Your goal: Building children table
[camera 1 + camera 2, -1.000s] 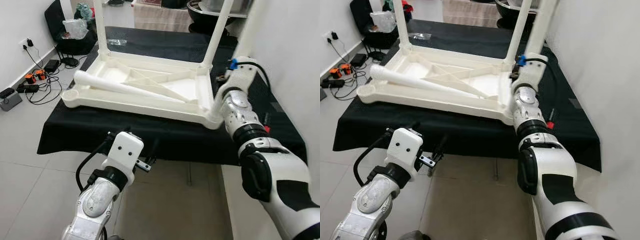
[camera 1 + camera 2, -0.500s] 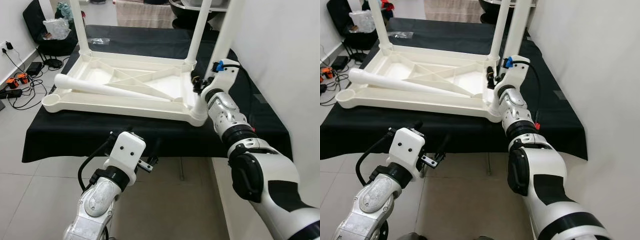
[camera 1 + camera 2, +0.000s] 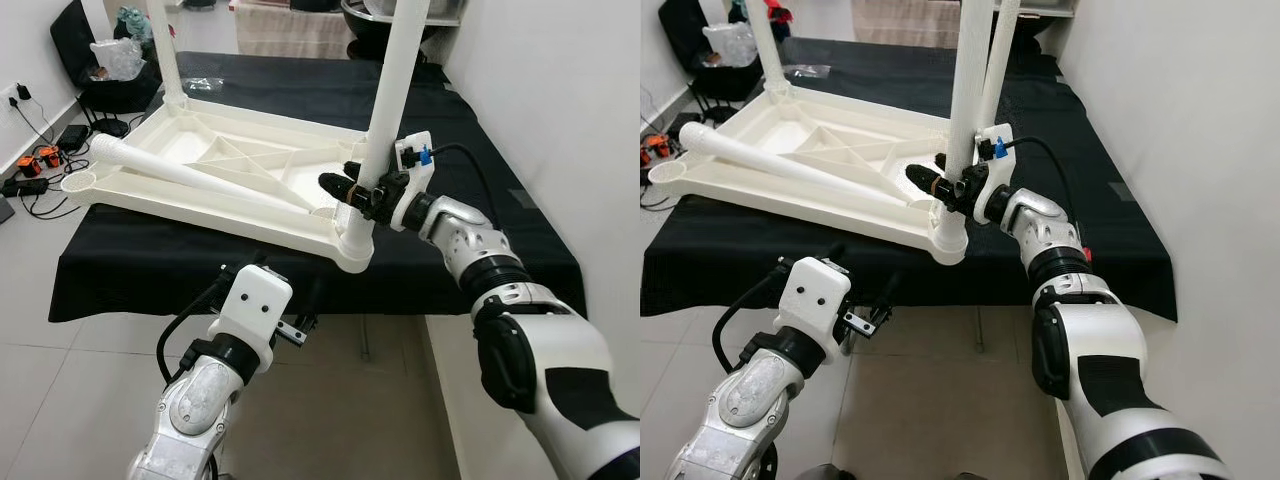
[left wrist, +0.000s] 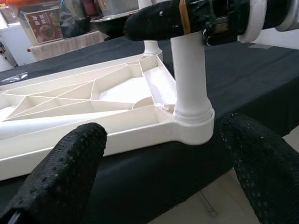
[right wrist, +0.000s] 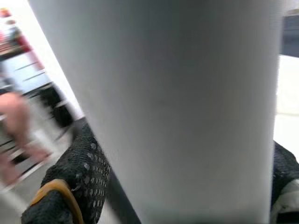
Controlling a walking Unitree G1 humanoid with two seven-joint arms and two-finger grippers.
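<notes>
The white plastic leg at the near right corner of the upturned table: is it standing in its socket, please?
Yes: the white plastic leg stands upright, its foot inside the round corner socket, with the right gripper closed around it.

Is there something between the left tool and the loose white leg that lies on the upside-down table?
Yes. The left tool is below the edge of the black-covered bench, so the bench edge and the upturned table's frame stand before the loose leg.

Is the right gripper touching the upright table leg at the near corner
Touching. In the left wrist view, the right gripper clamps the upright leg; its fingers press both sides.
</notes>
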